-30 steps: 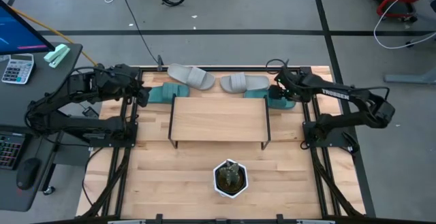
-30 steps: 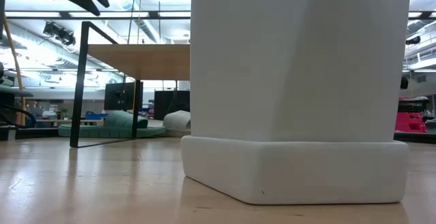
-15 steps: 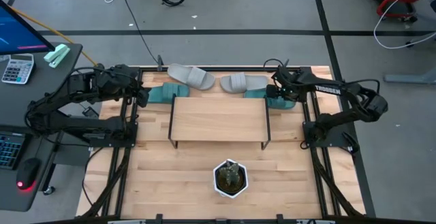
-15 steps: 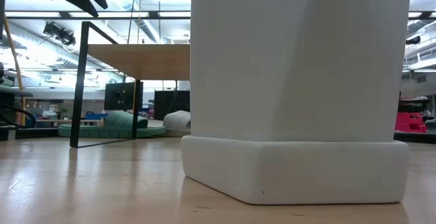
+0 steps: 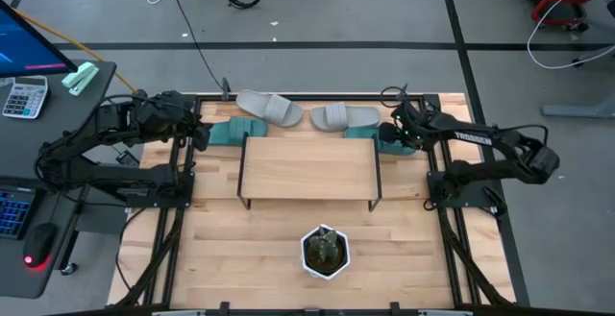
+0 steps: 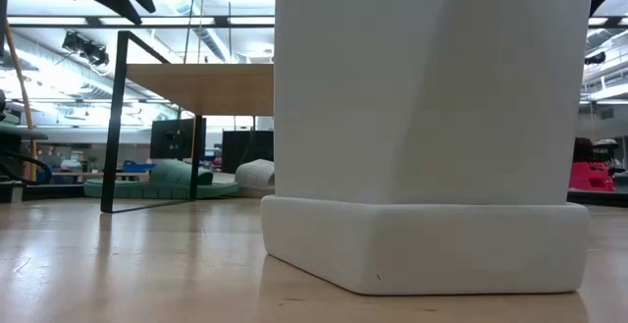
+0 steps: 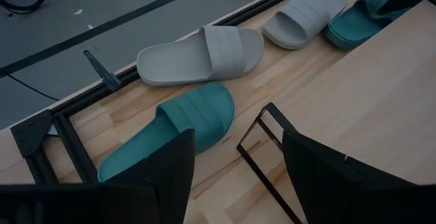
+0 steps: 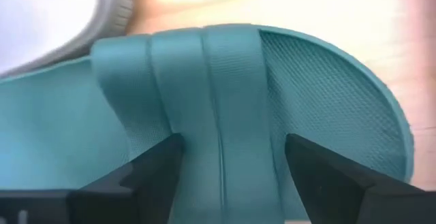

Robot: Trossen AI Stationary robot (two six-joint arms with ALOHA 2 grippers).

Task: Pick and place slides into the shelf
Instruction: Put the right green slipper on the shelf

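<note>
1. My right gripper [image 8: 231, 176] is open, straddling the strap of the teal foam slide [image 8: 225, 115] at the counter's far right edge.
2. Should lower, close on the strap centre.
3. Left gripper [image 7: 235, 176] open, waiting far left.

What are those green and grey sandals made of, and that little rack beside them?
The teal slide looks like soft moulded foam: matte, with a fine pebbled footbed and ribbed strap. The grey slide looks like the same foam, one seamless piece. The shelf seems to have a light wood or wood-look board with visible grain, on thin black legs, probably metal.
</note>
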